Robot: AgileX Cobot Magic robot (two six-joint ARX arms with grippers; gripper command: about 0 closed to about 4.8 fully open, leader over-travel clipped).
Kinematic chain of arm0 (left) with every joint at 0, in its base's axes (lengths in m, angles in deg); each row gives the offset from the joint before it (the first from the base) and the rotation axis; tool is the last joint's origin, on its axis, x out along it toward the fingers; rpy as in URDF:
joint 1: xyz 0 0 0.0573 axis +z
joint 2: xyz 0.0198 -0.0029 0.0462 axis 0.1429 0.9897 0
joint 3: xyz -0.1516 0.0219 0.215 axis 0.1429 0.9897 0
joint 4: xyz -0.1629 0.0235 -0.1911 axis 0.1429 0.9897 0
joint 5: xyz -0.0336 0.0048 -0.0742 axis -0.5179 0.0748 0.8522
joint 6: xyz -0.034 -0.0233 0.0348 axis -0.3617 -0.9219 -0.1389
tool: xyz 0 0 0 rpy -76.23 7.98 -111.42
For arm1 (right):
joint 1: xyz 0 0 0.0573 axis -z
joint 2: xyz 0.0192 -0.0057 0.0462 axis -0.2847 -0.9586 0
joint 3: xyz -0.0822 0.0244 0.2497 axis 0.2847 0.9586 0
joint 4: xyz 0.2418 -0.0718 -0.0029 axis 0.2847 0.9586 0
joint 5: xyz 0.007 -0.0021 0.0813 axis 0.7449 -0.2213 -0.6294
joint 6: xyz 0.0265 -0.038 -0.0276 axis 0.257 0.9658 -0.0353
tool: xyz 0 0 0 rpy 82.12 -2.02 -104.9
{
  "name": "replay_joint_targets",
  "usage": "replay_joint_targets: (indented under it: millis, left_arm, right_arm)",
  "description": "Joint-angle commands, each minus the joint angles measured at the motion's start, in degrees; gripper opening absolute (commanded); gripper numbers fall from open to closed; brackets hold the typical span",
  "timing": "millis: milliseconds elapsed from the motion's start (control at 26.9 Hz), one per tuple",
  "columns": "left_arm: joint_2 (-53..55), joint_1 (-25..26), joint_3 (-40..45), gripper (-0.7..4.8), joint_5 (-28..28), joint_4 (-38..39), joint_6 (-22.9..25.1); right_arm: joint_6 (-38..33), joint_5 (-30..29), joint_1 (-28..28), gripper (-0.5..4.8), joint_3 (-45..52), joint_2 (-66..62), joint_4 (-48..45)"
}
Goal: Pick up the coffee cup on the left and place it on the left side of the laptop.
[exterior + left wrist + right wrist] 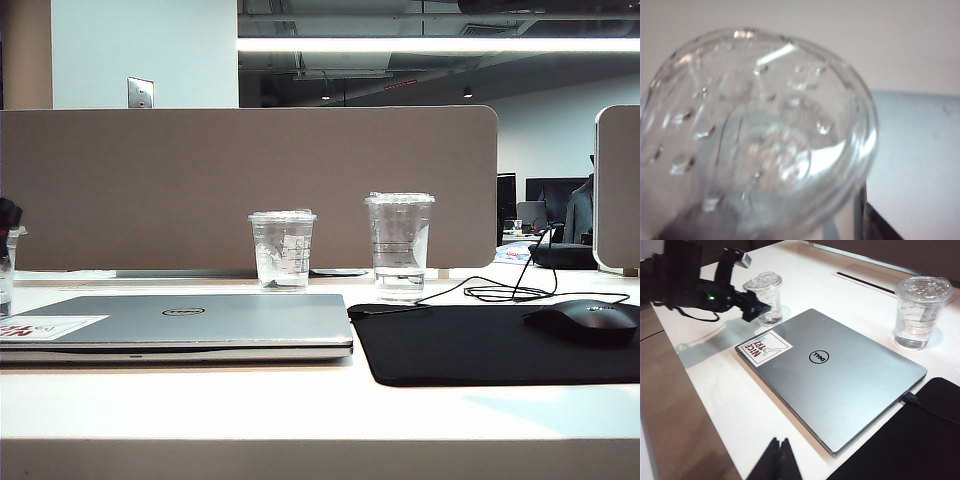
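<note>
The coffee cup [764, 296], short and clear with a domed lid, stands upright on the white table just beyond the stickered corner of the closed silver Dell laptop [840, 385]. My left gripper [754, 285] is open, its black fingers spread wider than the cup, one on each side. In the left wrist view the domed lid [760, 130] fills the frame, with a dark finger [881, 229] low beside it. In the exterior view only a sliver of the cup [5, 282] shows, left of the laptop [200, 318]. My right gripper [780, 460] hovers shut above the table, near the laptop's front edge.
Two other clear cups [282, 250] [400, 245], one of them taller, stand farther back, before a brown partition [250, 185]. A black mouse pad [500, 345] with a black mouse [585, 322] and its cable lies right of the laptop.
</note>
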Motion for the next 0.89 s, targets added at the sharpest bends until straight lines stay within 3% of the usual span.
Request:
replay_joint_targets:
  millis: [37, 297, 483, 520, 892]
  left_arm:
    - [-6.7, -0.1, -0.1, 4.06, -0.1, 10.0, 0.2]
    - [-22.5, -0.1, -0.1, 3.81, -0.1, 23.5, 0.2]
    - [-32.7, -0.1, -0.1, 1.19, 0.3, 31.7, 0.0]
    - [-36.2, -0.2, 0.0, -0.04, 0.5, 33.2, 0.0]
    - [-53.7, -0.3, 0.0, -0.05, 1.9, 33.5, -0.4]
  right_arm:
    - [0.2, 0.1, 0.0, -0.04, -0.4, 0.2, -1.1]
    - [0.2, 0.2, 0.0, -0.04, -0.4, 0.2, -1.0]
    - [0.2, 0.2, 0.0, -0.04, -0.4, 0.2, -1.0]
    - [0.2, 0.2, 0.0, -0.04, -0.4, 0.2, -1.0]
    - [0.2, 0.2, 0.0, -0.04, -0.4, 0.2, -1.0]
